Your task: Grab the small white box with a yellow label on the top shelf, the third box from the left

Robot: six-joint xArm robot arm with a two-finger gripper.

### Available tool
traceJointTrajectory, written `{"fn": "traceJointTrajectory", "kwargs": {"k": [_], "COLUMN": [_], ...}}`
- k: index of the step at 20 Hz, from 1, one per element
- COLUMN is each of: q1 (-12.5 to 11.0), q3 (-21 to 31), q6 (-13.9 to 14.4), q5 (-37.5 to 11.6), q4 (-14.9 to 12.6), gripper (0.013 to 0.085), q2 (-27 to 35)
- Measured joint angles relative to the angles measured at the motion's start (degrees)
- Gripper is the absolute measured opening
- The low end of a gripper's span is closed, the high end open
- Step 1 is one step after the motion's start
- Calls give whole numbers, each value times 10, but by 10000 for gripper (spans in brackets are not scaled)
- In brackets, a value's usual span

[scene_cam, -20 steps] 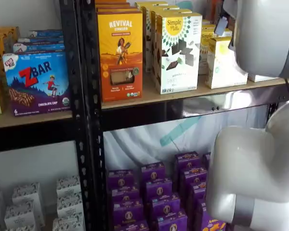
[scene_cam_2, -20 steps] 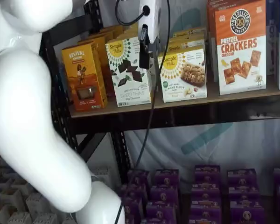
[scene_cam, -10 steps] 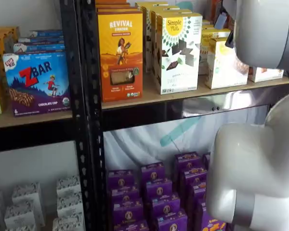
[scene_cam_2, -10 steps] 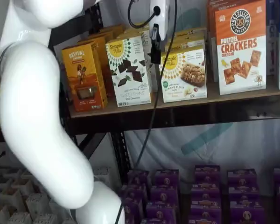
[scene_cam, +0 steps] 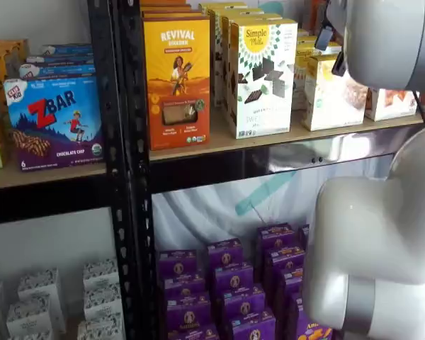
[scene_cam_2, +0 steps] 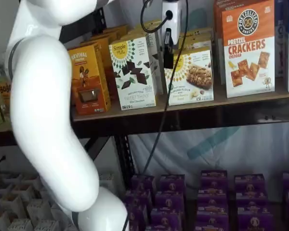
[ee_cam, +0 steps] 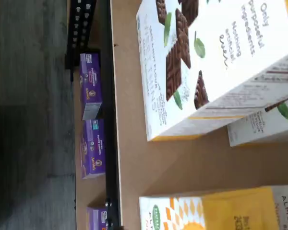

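Observation:
The small white box (scene_cam_2: 191, 76), with a yellow sunburst logo and a cookie picture, stands on the top shelf (scene_cam_2: 192, 102) between a taller white box with dark chocolate shapes (scene_cam_2: 134, 72) and an orange-and-white crackers box (scene_cam_2: 248, 48). It also shows in a shelf view (scene_cam: 329, 95) and, by its yellow top, in the wrist view (ee_cam: 216, 213). My gripper (scene_cam_2: 167, 60) hangs from above in front of the small box's left edge. Only a black finger shows, side-on, with no box in it.
An orange Revival box (scene_cam_2: 86, 79) stands leftmost on the shelf. Purple boxes (scene_cam_2: 212, 197) fill the level below. The white arm (scene_cam_2: 48, 120) fills the left of one shelf view and the right of the other (scene_cam: 375, 248). A cable (scene_cam_2: 159, 125) hangs from the gripper.
The gripper has moved to the right, from in front of the taller chocolate box's right edge to the small white box's left edge. The arm shifted with it.

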Motion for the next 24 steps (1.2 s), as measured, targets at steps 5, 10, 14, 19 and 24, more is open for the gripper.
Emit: {"fn": "traceJointTrajectory", "kwargs": {"k": [5, 10, 14, 19, 24], "q1": [4, 12, 24, 43, 58], "q3": [-5, -13, -31, -43, -47], "q6": [-1, 4, 14, 26, 35], "q5": [-7, -5, 11, 20, 24], "q4": [-6, -17, -37, -71, -102], "gripper": [850, 850, 850, 850, 850], "q2": [15, 26, 40, 53, 60]}}
